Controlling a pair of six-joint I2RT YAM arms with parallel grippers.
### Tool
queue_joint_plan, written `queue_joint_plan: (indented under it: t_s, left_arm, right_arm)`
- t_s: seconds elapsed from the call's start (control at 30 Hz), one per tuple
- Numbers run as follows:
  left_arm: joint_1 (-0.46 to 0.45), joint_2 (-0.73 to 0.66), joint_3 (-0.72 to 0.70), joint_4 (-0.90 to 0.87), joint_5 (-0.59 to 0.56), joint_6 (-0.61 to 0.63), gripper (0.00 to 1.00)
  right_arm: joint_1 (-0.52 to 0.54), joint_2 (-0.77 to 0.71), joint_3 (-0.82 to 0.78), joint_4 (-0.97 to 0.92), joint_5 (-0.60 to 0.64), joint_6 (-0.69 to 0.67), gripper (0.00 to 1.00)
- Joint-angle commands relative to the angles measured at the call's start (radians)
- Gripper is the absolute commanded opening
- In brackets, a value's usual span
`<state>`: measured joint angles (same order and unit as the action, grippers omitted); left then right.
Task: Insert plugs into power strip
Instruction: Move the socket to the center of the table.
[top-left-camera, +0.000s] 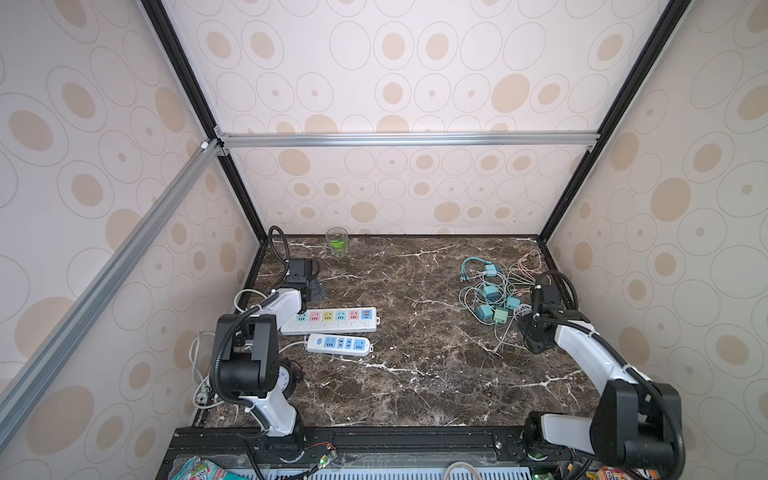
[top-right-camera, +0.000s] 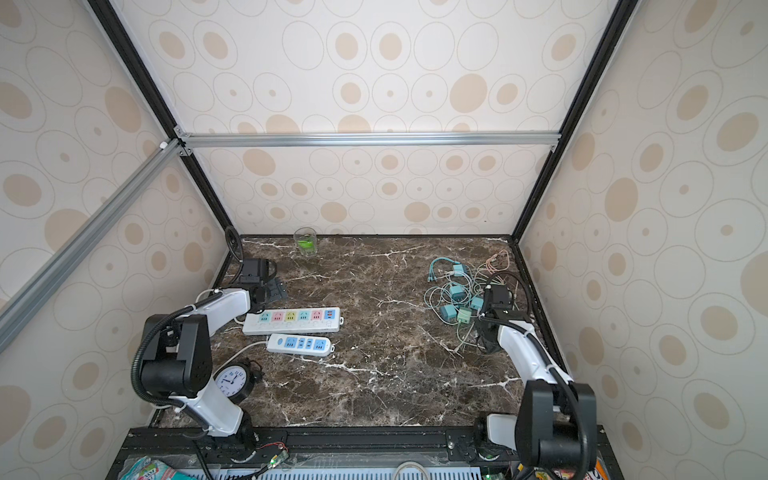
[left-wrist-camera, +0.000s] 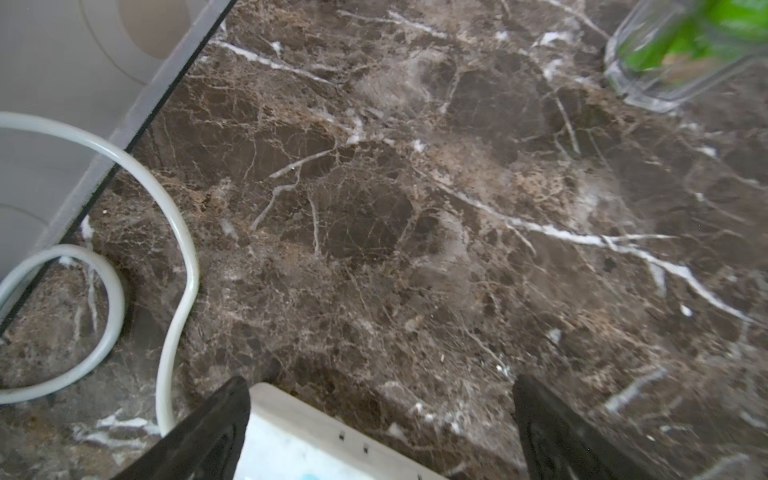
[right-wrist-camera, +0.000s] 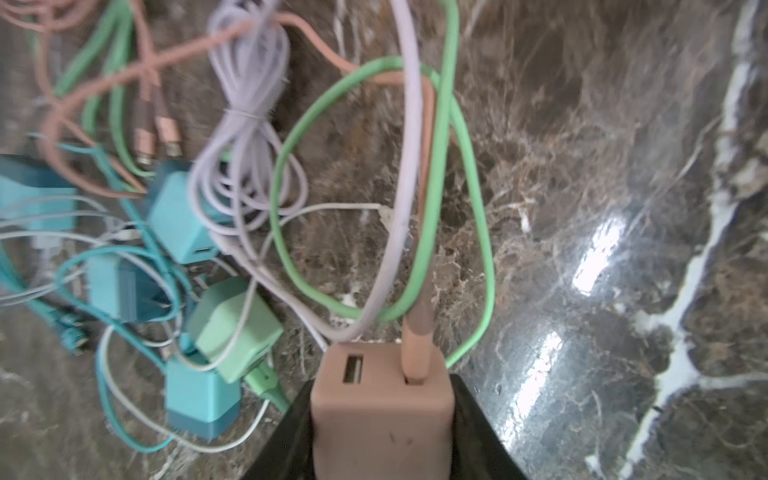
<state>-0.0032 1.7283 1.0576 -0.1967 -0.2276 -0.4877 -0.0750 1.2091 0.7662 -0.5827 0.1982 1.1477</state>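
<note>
Two robot arms reach over a dark marble table (top-left-camera: 415, 374). Read the tabletop from above as a clock face, with twelve at the far wall.

Near eight o'clock, a small black alarm clock (top-right-camera: 232, 380) stands by the left arm's base. At about ten o'clock, the left gripper (left-wrist-camera: 380, 388) hovers with its jaws spread wide and between them the end of a white power strip (top-left-camera: 332, 320) with pastel sockets, which lies at nine o'clock. A shorter blue-socket strip (top-left-camera: 338, 344) lies just beside it, toward six.

At eleven o'clock, a clear glass (top-left-camera: 337, 241) with something green inside stands against the far wall.

At two o'clock lies a pile of plugs (top-left-camera: 494, 299), teal and mint green cubes tangled in teal, green, pink, lilac and white cables.

Just beside the pile, toward three o'clock, the right gripper (right-wrist-camera: 380, 392) is clamped on a pink plug (right-wrist-camera: 380, 415). A black finger presses each side of the cube. A pink cable (right-wrist-camera: 417, 340) is plugged into one of its two ports. Whether the cube rests on the marble cannot be told.
</note>
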Motion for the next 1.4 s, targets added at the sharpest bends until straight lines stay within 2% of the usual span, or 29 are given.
queue_joint_plan:
  t_s: [0.0,0.13,0.27,0.43,0.7,0.9,1.1,1.27,1.37]
  left_arm:
    - [0.028,0.044,0.058,-0.082,-0.081,-0.008,0.98]
    - [0.097,0.073,0.025,-0.056,0.014,-0.017,0.98]
    - [0.127,0.083,-0.014,-0.027,0.12,-0.025,0.98]
    - [0.129,0.09,-0.055,-0.003,0.268,-0.061,0.98]
    - [0.113,0.039,-0.127,0.075,0.436,-0.198,0.98]
    - [0.038,-0.034,-0.231,0.183,0.493,-0.399,0.98]
    - [-0.09,-0.077,-0.304,0.258,0.483,-0.568,0.98]
    - [-0.221,-0.067,-0.322,0.309,0.465,-0.668,0.98]
    - [-0.283,-0.034,-0.305,0.35,0.468,-0.675,0.98]
  right_arm:
    - [-0.002,-0.104,-0.021,0.008,0.066,-0.101,0.0]
    - [0.016,-0.19,-0.008,0.029,0.058,-0.213,0.0]
    - [0.051,-0.21,0.017,0.062,0.012,-0.332,0.0]
    - [0.078,-0.194,0.019,0.135,-0.105,-0.424,0.0]
    - [0.147,-0.14,0.045,0.208,-0.149,-0.52,0.0]
    - [0.177,-0.078,0.065,0.264,-0.181,-0.53,0.0]
    - [0.206,-0.011,0.086,0.302,-0.207,-0.537,0.0]
    - [0.231,0.037,0.097,0.332,-0.223,-0.542,0.0]
    - [0.243,0.062,0.11,0.333,-0.214,-0.534,0.0]
